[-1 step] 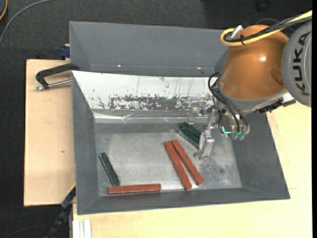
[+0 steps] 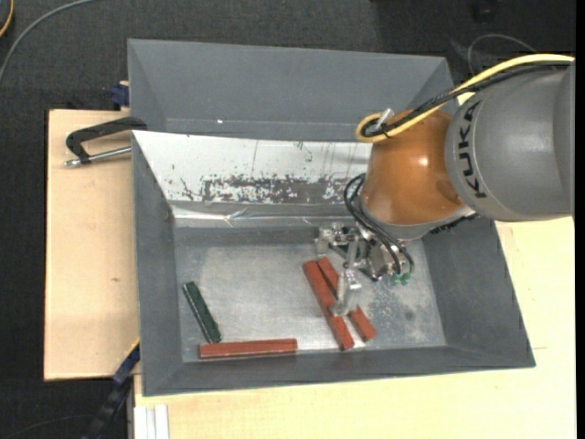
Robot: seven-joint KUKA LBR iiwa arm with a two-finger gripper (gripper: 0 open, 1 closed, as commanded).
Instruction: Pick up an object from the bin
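My gripper (image 2: 346, 298) hangs low in the right half of the bin, under the arm's orange cover. It is right over a long red-brown bar (image 2: 322, 286) that lies diagonally on the bin floor, and it hides the bar's middle. Another long red-brown bar (image 2: 362, 324) lies just to the left of that bar, close to the gripper's tip. I cannot tell whether the gripper touches either bar.
Along the front wall lies another long red-brown bar (image 2: 248, 347), flat and nearly level. A dark green stick (image 2: 201, 312) lies slanted at the front left. The arm and its orange cover hide the bin's back right part.
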